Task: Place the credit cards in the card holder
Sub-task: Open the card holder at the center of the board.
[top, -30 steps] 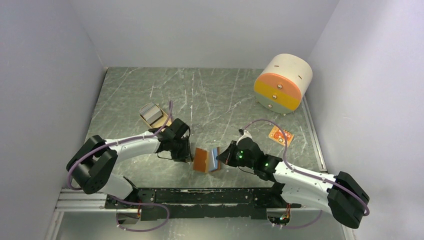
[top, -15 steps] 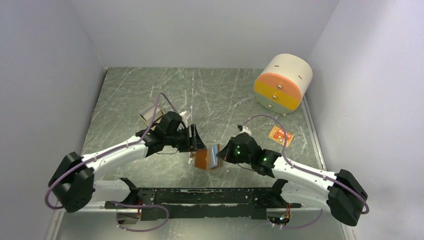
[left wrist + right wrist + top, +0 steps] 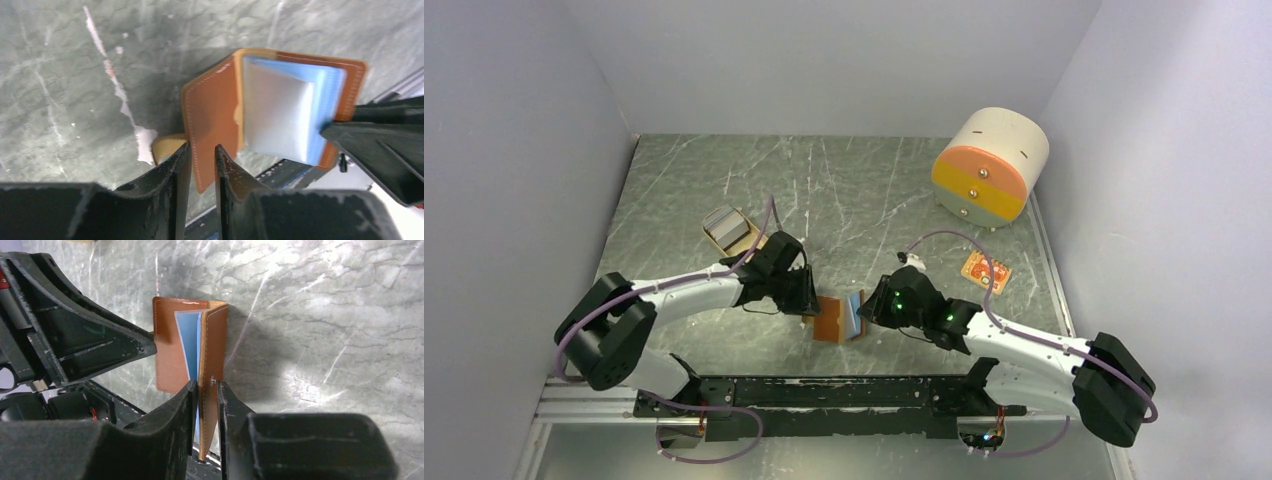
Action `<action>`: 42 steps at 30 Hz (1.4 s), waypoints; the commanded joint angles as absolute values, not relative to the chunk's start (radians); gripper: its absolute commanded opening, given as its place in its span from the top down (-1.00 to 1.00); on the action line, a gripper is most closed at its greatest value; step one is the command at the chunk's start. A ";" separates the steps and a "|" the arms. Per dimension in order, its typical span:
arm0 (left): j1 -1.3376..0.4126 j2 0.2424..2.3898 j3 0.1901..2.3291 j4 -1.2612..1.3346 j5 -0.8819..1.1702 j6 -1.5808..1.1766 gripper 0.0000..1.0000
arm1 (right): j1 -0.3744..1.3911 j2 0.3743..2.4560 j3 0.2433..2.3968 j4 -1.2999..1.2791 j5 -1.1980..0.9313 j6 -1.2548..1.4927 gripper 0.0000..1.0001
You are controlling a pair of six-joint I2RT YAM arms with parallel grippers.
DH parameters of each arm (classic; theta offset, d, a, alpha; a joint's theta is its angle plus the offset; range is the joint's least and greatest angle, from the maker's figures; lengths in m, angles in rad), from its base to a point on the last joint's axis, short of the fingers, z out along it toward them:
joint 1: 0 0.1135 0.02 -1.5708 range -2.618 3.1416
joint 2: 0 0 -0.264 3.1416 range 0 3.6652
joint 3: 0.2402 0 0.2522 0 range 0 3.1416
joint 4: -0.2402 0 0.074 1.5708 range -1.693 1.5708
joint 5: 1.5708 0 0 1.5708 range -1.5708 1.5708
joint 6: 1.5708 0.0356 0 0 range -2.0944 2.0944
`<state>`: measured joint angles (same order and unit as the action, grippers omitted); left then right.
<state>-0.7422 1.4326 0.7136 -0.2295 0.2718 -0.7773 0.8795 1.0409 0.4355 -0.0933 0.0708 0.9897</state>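
Card holder (image 3: pixel 839 318) stands open on its edge on the tabletop (image 3: pixel 854 190), between the two arms. It looks like soft, light, floppy leather, so it's best taken by a flap's edge. Left gripper (image 3: pixel 202 148) pinches the plain flap. Right gripper (image 3: pixel 206 385) brackets the stud flap; clamped or loose, I can't tell. Credit cards (image 3: pixel 724 222) sit well apart in the tan dish (image 3: pixel 752 240). Pale panel inside: lining or card? Unclear.

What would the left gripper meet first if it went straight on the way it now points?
The small brown leather folding card holder: its outer flap stands between the left gripper's fingers, though whether they press it is unclear.
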 commanded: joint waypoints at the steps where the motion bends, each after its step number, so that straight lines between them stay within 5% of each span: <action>1: -0.740 1.494 0.735 -0.289 0.202 -0.744 0.44 | 0.876 1.018 0.388 -0.063 0.099 0.976 0.50; 5: -0.740 1.516 0.716 -0.267 0.209 -0.747 0.47 | 0.873 0.984 0.345 -0.013 0.080 0.983 0.57; 12: -0.740 1.532 0.697 -0.253 0.206 -0.754 0.48 | 0.865 0.915 0.268 0.099 0.051 0.977 0.99; 21: -0.740 1.502 0.680 -0.228 0.248 -0.771 0.40 | 0.840 0.967 0.273 0.076 0.052 0.928 1.00; 30: -0.768 1.368 0.827 -0.295 0.276 -0.781 0.04 | 0.840 0.959 0.356 -0.008 0.039 0.883 1.00; 42: -0.823 1.425 0.906 -0.244 0.323 -0.797 0.09 | 0.839 0.978 0.453 -0.118 0.052 0.866 1.00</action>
<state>-0.8200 1.3849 0.9154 -0.2806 0.2787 -0.7856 0.8436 0.9649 0.4156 -0.0822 0.0418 0.8841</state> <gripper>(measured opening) 0.458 0.026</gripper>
